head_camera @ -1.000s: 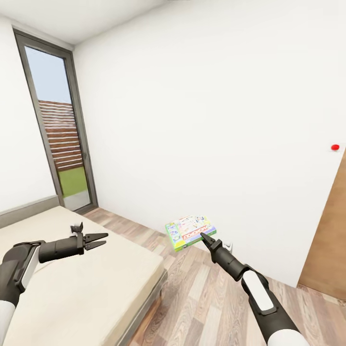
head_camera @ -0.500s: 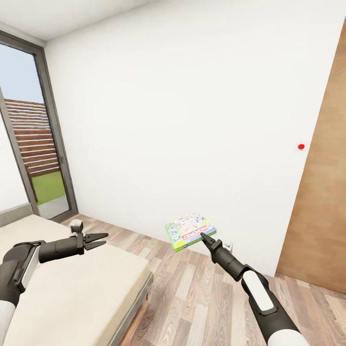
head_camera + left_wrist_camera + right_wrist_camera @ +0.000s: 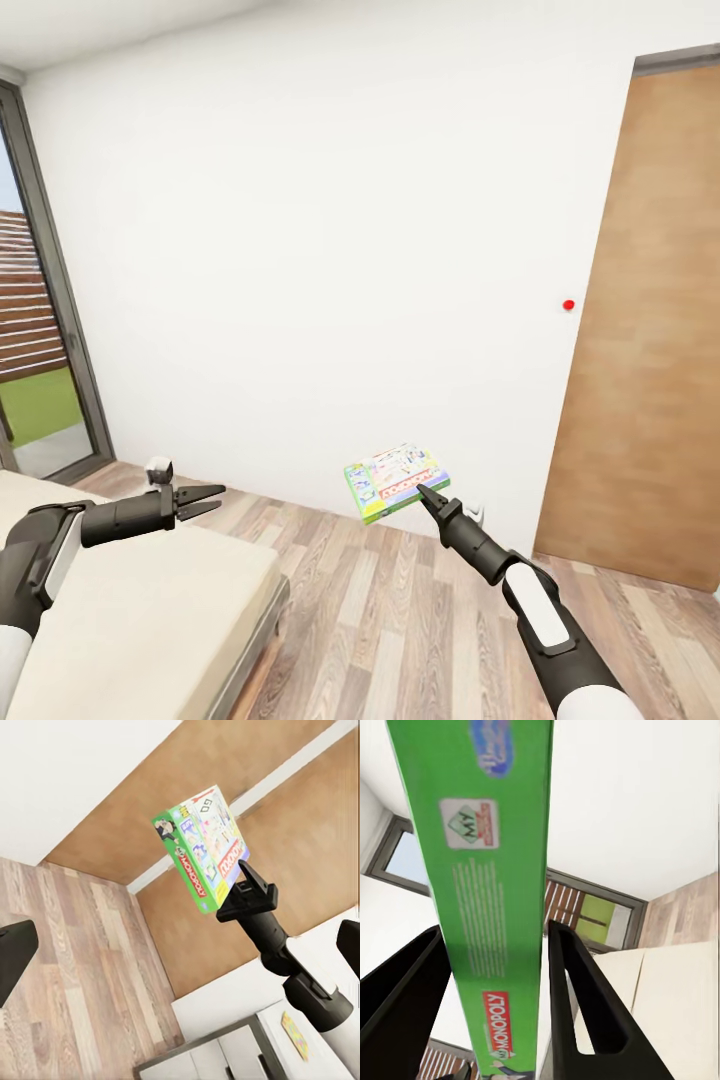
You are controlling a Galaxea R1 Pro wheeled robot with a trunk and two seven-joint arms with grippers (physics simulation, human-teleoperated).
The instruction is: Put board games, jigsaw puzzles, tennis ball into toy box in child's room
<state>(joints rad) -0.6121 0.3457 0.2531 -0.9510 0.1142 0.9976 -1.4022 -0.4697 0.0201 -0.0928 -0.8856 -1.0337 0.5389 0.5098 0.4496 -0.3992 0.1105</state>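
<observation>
A white-green board game (image 3: 395, 482) with a red Monopoly logo hangs in the air over the wood floor, with my right gripper (image 3: 428, 497) shut on its near edge. The right wrist view shows the box's green side (image 3: 495, 870) clamped between both black fingers (image 3: 585, 1005). My left gripper (image 3: 212, 500) is open and holds nothing, above the beige bed (image 3: 130, 600). In the left wrist view the held game (image 3: 206, 847) shows, and past it a corner of the white table (image 3: 225, 1012) with a small flat orange-green box (image 3: 294, 1035) on it.
A brown wooden door (image 3: 650, 350) stands at the right, with a red dot (image 3: 568, 304) on the white wall beside it. A tall glass door (image 3: 30, 380) is at the far left. Wood floor (image 3: 420, 620) runs between the bed and the door.
The whole view has swung to the right: the glass door slid toward the left edge and the wooden door came further in. Both arms and the held game keep their places in the picture.
</observation>
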